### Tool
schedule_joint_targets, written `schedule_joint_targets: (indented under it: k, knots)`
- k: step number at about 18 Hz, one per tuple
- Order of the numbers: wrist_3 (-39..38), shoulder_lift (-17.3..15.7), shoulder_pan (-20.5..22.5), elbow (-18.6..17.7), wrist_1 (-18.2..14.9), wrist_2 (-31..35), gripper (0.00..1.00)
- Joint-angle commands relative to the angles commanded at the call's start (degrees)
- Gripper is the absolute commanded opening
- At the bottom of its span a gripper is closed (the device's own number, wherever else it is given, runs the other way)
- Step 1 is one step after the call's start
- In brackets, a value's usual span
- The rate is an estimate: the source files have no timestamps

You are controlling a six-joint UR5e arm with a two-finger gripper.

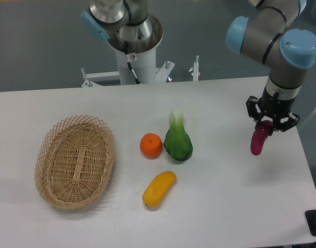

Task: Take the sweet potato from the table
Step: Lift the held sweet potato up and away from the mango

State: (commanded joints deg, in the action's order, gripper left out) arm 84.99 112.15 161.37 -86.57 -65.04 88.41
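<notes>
Pinching one sweet potato, hand; table: one basket, three other produce.

A wicker basket at left — then an orange, a green vegetable, a yellow fruit.

I'm in a robotics lab, my arm base bolted on a white pedestal behind a bare white table, grey floor beyond, toy produce and a wicker basket laid out as test props
</notes>
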Motion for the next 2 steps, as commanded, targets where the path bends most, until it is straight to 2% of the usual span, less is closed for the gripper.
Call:
schedule_joint_targets:
  k: [2]
  knots:
    - [0.00, 0.00, -0.09, 0.00, 0.00, 0.18, 0.00]
